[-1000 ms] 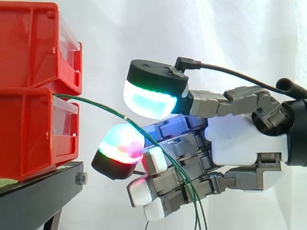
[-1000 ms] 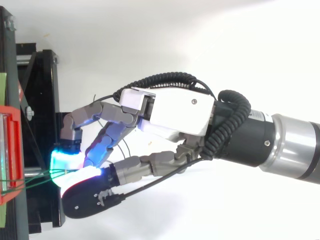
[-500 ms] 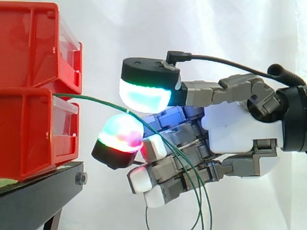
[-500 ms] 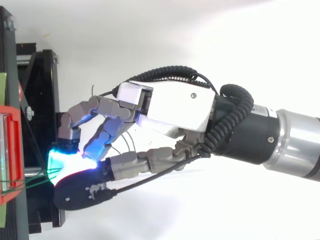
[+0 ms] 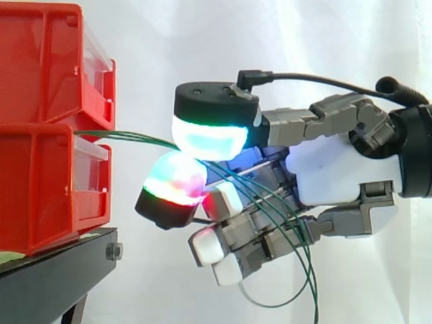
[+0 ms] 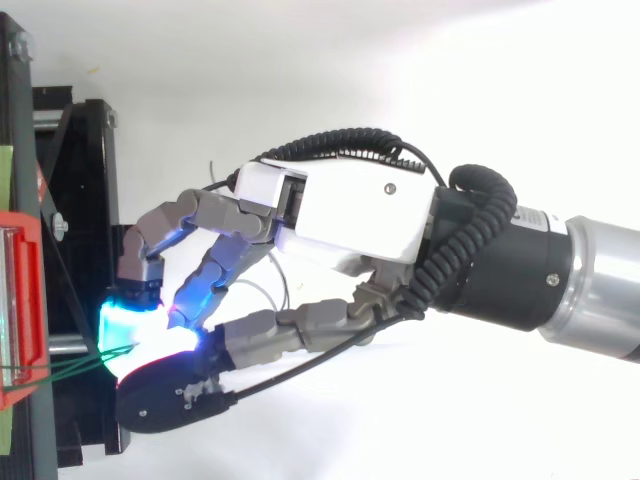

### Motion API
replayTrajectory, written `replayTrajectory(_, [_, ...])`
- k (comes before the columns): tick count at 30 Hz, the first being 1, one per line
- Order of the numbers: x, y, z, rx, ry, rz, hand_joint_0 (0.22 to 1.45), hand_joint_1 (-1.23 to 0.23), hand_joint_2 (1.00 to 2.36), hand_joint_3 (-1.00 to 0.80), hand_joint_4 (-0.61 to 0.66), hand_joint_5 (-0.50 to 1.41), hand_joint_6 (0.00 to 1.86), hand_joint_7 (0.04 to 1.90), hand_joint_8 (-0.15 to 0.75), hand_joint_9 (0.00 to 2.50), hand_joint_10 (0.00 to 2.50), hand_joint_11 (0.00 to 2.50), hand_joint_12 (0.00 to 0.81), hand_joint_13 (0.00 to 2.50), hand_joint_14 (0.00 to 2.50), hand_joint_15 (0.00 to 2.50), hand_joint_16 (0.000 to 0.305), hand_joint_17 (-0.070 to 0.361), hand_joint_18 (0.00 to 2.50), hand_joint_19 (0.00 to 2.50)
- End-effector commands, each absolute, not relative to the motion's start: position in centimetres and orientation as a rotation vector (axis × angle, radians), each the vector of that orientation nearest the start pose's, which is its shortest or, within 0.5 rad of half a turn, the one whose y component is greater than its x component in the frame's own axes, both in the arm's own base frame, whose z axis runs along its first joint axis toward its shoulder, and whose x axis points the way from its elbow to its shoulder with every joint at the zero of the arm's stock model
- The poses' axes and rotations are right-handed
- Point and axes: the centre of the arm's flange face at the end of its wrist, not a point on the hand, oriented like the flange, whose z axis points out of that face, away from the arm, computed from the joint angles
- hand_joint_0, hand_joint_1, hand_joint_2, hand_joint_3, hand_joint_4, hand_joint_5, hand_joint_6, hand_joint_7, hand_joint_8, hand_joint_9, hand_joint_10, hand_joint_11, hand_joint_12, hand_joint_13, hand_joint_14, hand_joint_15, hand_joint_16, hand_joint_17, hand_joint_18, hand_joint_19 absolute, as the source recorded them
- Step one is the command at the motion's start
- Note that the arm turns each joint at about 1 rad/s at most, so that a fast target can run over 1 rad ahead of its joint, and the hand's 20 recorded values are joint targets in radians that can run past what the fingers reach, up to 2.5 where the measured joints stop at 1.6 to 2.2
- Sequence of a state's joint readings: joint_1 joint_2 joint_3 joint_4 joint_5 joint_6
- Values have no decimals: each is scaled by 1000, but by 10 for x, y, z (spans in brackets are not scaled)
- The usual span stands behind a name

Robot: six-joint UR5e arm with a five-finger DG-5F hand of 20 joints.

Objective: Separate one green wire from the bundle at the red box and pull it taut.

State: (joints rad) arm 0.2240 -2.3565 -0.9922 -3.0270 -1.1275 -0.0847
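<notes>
In the last second the two large glowing pads (image 5: 206,138) of the robot hand (image 5: 337,182) have come closer together. The green wires (image 5: 135,138) between them and the red box (image 5: 40,182) have also changed from a downward curve to an almost level line. This suggests that the pull has begun and that the slack near the box is nearly gone. However, several green strands leave the gap under the upper bin (image 5: 47,61) side by side, so I judge that the separation of one single wire is not yet sure. The robot hand is closed in a pinch: the upper and lower pads press on the wires near the box. The other fingers are curled below, and the strands pass over them and hang loosely under the hand.
</notes>
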Motion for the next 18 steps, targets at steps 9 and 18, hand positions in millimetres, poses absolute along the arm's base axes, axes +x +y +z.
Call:
replayTrajectory(9, [777, -2, 294, 1290, 1190, 902, 614, -684, 1000, -500, 161, -167, 909, 882, 297, 1156, 24, 943, 348, 928, 22, 587, 53, 118, 724, 653])
replayTrajectory(18, [777, -2, 293, 1292, 1190, 903, 625, -656, 1015, -327, 135, -161, 904, 946, 301, 1159, 23, 932, 350, 937, 23, 590, 53, 119, 730, 662])
